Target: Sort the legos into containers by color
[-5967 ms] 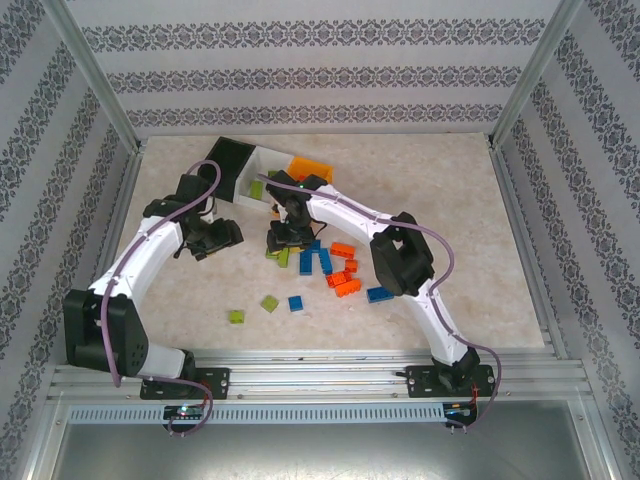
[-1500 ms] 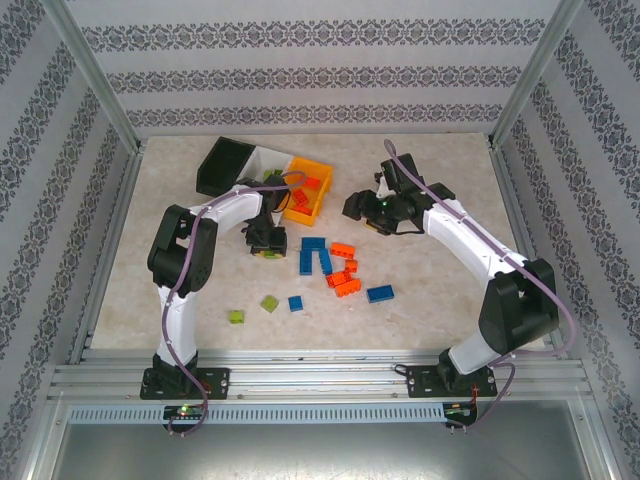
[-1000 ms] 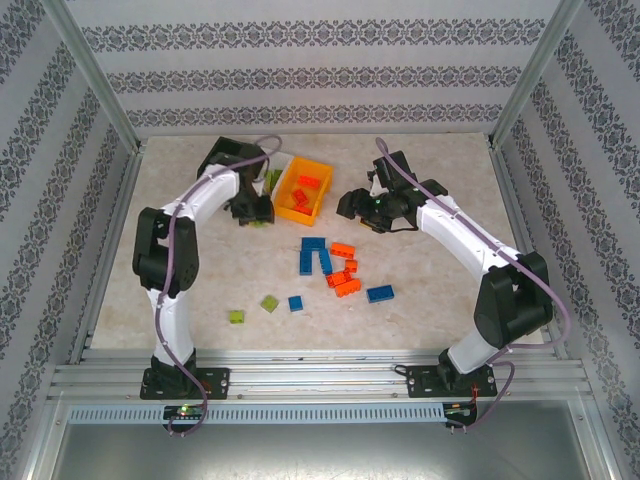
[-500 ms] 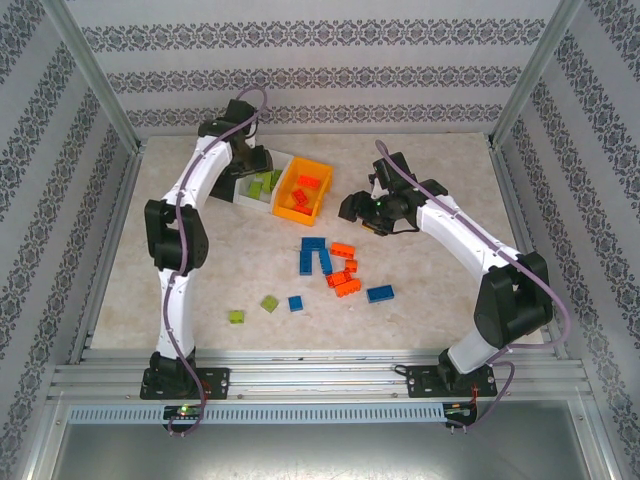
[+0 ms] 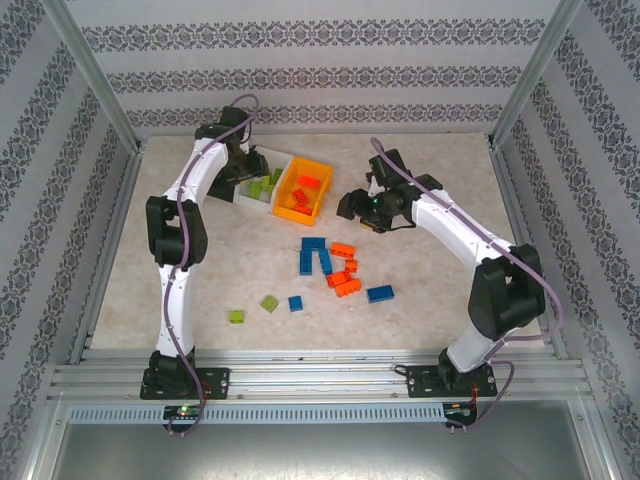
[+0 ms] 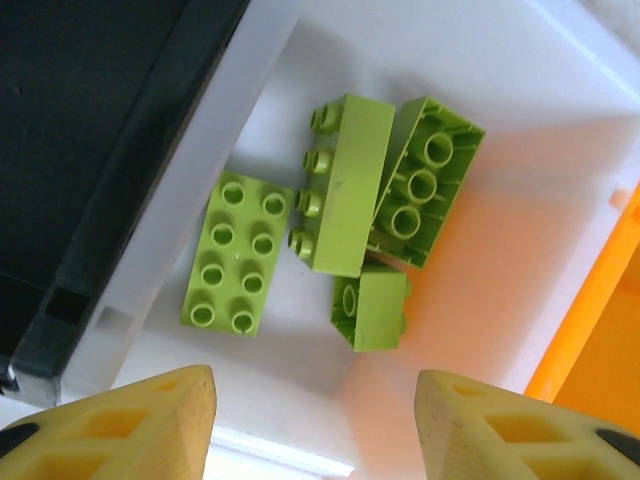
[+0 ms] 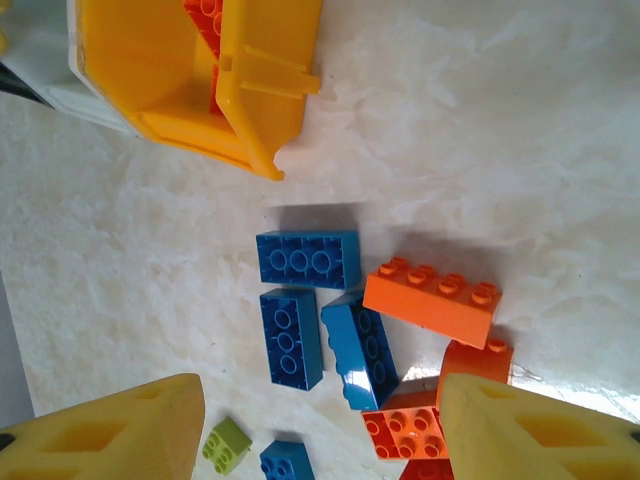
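Legos (image 5: pixel 343 285) are located in 2 areas: loose on the bench (image 5: pixel 400 330) and inside the bins. The 3 bins are joined in a row at the far left of the bench, in this order: black bin (image 6: pixel 90 120), white bin (image 6: pixel 450 300), orange-yellow bin (image 7: pixel 250 90).

White bin contents: 4 lime green bricks (image 6: pixel 350 185), packed close together. 1 lies studs up, 1 lies on its side, 1 lies hollow side up, and 1 is a smaller block.

Orange-yellow bin contents: orange-red bricks (image 5: pixel 308 183).

Loose bricks: 3 blue bricks (image 7: pixel 308 258) lie just beside a cluster of orange-red pieces (image 7: pixel 432 298) near the middle of the bench. Nearer the arm bases, 2 green bricks (image 5: pixel 236 317) and 2 single blue bricks (image 5: pixel 296 303) lie apart from the cluster.

Left hand (image 6: pixel 310 385): positioned over the white bin, fingers spread, nothing between them.

Right hand (image 7: pixel 320 390): positioned above the bench, beside the orange-yellow bin and behind the loose blue and orange-red pieces, fingers spread wide, nothing between them.
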### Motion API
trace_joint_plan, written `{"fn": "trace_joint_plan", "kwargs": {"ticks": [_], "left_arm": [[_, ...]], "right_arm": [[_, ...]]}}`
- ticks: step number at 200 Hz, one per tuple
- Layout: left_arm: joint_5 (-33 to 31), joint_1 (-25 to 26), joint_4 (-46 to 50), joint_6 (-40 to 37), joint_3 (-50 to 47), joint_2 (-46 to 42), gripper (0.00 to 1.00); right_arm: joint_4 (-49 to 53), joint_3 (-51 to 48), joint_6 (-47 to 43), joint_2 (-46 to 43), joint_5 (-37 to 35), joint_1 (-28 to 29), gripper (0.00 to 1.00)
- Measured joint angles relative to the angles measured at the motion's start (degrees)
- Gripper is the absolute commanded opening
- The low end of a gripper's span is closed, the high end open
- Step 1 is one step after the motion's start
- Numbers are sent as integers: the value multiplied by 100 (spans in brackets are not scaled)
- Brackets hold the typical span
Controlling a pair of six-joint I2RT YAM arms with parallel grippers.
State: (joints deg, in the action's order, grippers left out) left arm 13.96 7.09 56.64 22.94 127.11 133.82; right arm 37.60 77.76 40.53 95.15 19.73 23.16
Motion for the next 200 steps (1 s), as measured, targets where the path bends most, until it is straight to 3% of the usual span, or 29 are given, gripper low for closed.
{"fn": "trace_joint_plan", "kwargs": {"ticks": [33,77,125,200], "left_arm": [[61,4,-46,-44,-1049,-616,56],[136,79,-177,-170,-2844,-2210,57],[278,157,-466,-149,-4516,-3512,58],[249,157,-507,-155,-5370,-4461,60]], "right_arm": [[518,457,-181,459,-105,26,65],[1349,699,-533,1093,-367,216,65],[1447,748,-428,1606,-433,496,74],[1493,1082,-299,2197,-754,621,76]]}}
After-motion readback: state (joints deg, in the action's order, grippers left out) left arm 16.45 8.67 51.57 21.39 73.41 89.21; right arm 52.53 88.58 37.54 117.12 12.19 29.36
